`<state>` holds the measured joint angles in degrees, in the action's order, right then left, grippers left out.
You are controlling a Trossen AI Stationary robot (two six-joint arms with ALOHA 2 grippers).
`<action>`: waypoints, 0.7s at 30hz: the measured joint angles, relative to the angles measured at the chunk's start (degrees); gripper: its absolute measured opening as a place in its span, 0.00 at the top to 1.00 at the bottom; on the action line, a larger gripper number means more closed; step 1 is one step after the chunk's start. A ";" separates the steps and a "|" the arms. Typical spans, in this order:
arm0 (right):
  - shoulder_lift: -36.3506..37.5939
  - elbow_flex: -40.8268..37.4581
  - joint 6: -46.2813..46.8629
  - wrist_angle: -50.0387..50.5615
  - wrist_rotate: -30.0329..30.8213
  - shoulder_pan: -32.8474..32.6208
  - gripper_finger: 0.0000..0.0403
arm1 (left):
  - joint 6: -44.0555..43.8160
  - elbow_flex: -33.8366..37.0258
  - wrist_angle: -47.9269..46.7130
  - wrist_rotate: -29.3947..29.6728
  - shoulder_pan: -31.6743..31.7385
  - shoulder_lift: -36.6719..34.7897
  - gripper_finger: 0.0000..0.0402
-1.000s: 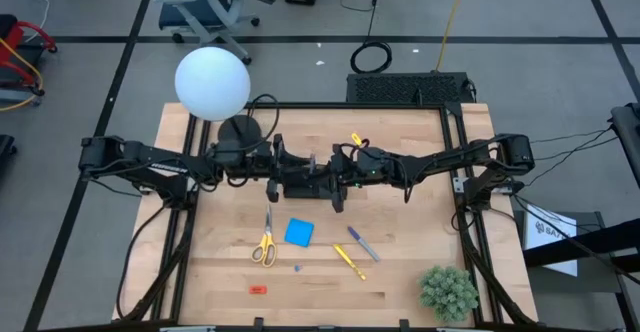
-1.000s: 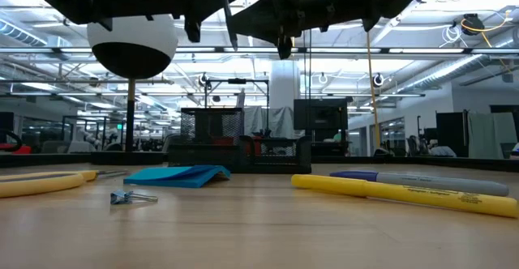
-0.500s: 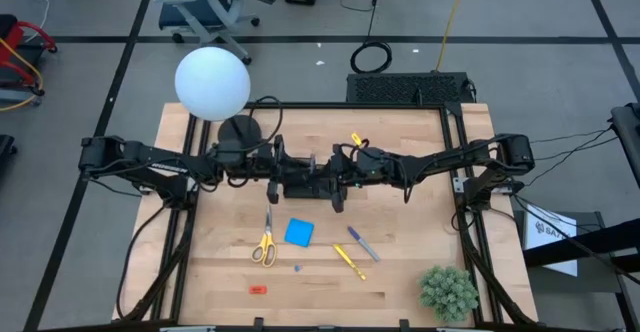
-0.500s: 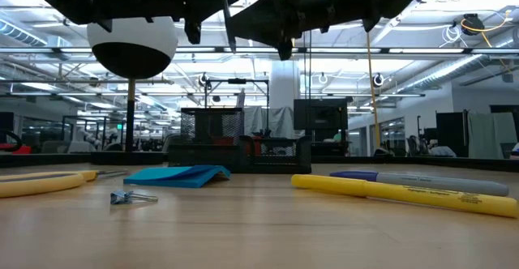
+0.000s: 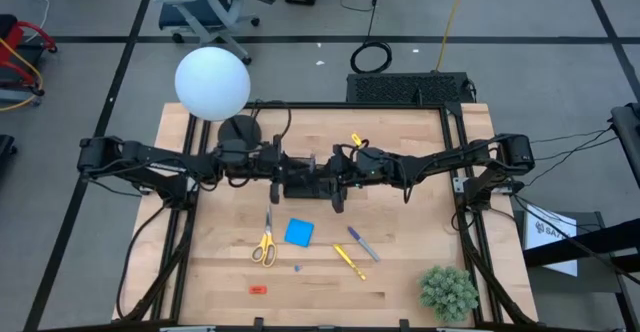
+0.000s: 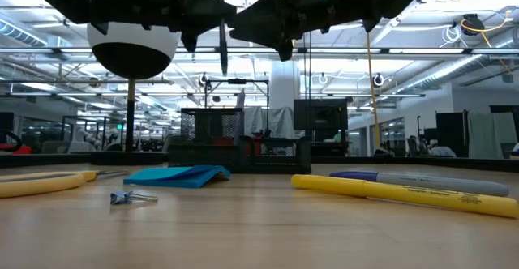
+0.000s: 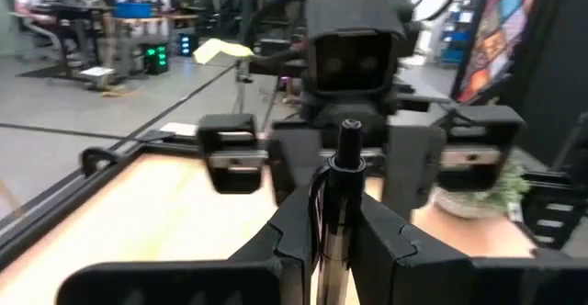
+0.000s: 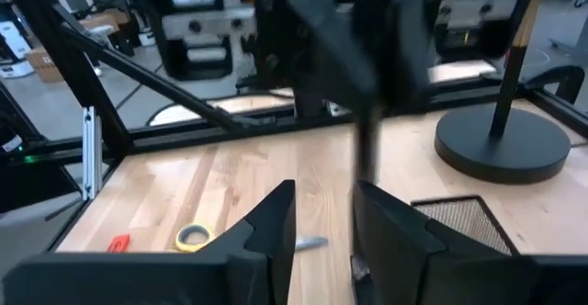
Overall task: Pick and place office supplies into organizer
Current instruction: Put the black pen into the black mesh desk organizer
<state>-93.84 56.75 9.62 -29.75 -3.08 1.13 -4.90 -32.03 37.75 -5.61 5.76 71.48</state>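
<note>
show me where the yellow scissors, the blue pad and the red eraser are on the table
yellow scissors [image 5: 265, 244]: high view, on the handles.
blue pad [image 5: 299, 232]: high view, middle of its top face.
red eraser [image 5: 258, 290]: high view, its centre.

Wooden table [image 5: 410, 262]: carrying, around the central blue pad [image 5: 298, 232], scissors [image 5: 265, 244] at 9 o'clock, purple-grey pen [image 5: 362, 243] and yellow pen [image 5: 348, 261] at 4, red piece [image 5: 258, 290] at 7, black organizer [image 5: 305, 183] at 12, lamp base [image 5: 240, 130] at 11, plant ball [image 5: 448, 292] at 4.
</note>
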 joint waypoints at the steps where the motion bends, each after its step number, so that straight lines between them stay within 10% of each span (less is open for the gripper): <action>1: 0.00 0.00 0.00 0.56 0.01 0.00 0.74 | 0.35 -0.02 -0.53 0.58 0.30 -0.04 0.88; 21: 2.67 -4.42 1.67 -2.16 0.26 -2.65 0.74 | 6.21 0.04 -9.31 2.19 7.46 -2.94 0.88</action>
<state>-91.18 52.33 11.29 -31.90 -2.82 -1.53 1.31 -31.99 28.44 -3.42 13.22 68.53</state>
